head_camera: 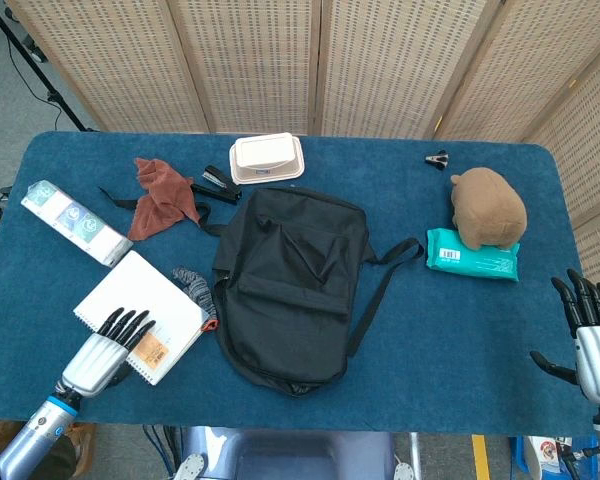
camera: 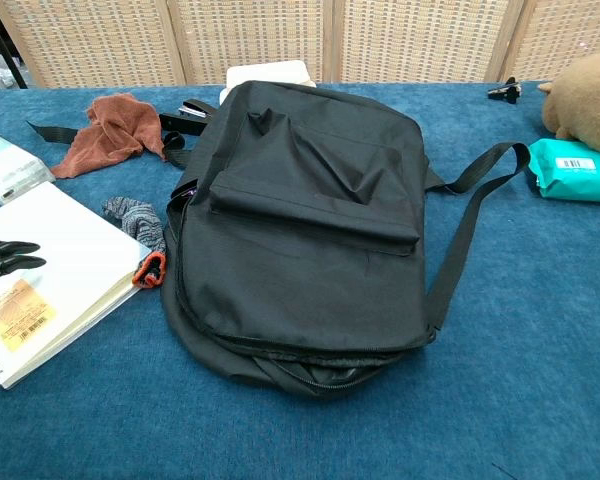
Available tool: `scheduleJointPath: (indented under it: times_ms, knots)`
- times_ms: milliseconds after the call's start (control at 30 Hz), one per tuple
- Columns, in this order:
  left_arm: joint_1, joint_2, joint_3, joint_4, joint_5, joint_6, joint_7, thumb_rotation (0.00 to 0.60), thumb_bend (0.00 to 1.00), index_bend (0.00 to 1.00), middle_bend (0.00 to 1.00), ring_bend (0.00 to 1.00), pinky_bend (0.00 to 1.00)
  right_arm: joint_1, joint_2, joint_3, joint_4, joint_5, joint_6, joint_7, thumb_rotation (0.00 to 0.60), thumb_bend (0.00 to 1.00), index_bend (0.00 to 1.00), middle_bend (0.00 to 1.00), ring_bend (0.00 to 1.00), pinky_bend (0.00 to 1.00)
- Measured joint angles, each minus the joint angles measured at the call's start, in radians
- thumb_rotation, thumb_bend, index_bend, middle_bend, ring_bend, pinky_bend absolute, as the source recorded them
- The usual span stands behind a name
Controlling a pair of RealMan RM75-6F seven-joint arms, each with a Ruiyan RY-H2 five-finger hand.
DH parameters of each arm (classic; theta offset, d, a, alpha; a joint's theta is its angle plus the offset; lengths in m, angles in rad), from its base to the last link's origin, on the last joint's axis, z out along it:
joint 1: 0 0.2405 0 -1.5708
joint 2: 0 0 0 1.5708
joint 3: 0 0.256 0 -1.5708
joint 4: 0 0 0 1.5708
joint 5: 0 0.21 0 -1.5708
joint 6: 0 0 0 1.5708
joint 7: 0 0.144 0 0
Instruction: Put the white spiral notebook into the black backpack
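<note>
The white spiral notebook (head_camera: 145,312) (camera: 55,270) lies flat on the blue table, left of the black backpack (head_camera: 290,290) (camera: 300,230). The backpack lies flat at the table's middle, and its zipper along the near edge looks partly open. My left hand (head_camera: 102,350) reaches in from the near left with its fingers stretched out and spread. Its black fingertips (camera: 8,254) rest on the notebook's near-left part, beside the orange label. My right hand (head_camera: 592,335) hovers open at the table's near right edge, far from both objects and holding nothing.
A grey sock (head_camera: 192,285) lies between notebook and backpack. A rust cloth (head_camera: 160,195), a stapler (head_camera: 218,182), a white box (head_camera: 267,158) and a tissue pack (head_camera: 75,222) sit further back on the left. A brown plush (head_camera: 488,205) and teal wipes (head_camera: 472,255) are on the right.
</note>
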Motion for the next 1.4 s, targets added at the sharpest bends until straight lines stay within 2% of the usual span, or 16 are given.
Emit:
scheduleJointPath:
  times_ms: [133, 667, 1167, 1333, 1400]
  knots:
    - [-0.007, -0.001, -0.008, 0.0, -0.011, -0.002, 0.008, 0.6, 0.49, 0.0, 0.0, 0.0, 0.0, 0.0, 0.001, 0.0, -0.001, 0.0, 0.0, 0.004, 0.6, 0.0, 0.0, 0.0, 0.0, 0.0]
    - [-0.063, -0.012, -0.052, 0.003, -0.065, -0.058, 0.031, 0.6, 0.49, 0.0, 0.0, 0.0, 0.0, -0.001, 0.003, -0.003, -0.006, 0.004, -0.007, 0.003, 0.6, 0.0, 0.0, 0.0, 0.0, 0.0]
    - [-0.123, -0.002, -0.105, -0.05, -0.119, -0.098, 0.062, 0.6, 0.5, 0.0, 0.0, 0.0, 0.0, 0.002, 0.003, -0.005, -0.006, 0.008, -0.017, -0.002, 0.6, 0.0, 0.0, 0.0, 0.0, 0.0]
    - [-0.127, -0.007, -0.108, -0.048, -0.116, -0.076, 0.047, 0.6, 0.5, 0.0, 0.0, 0.0, 0.0, 0.002, 0.003, -0.005, -0.005, 0.009, -0.019, -0.002, 0.6, 0.0, 0.0, 0.0, 0.0, 0.0]
    - [-0.126, -0.011, -0.105, -0.038, -0.109, -0.061, 0.038, 0.6, 0.5, 0.0, 0.01, 0.0, 0.05, 0.003, 0.002, -0.005, -0.005, 0.01, -0.021, -0.002, 0.6, 0.0, 0.0, 0.0, 0.0, 0.0]
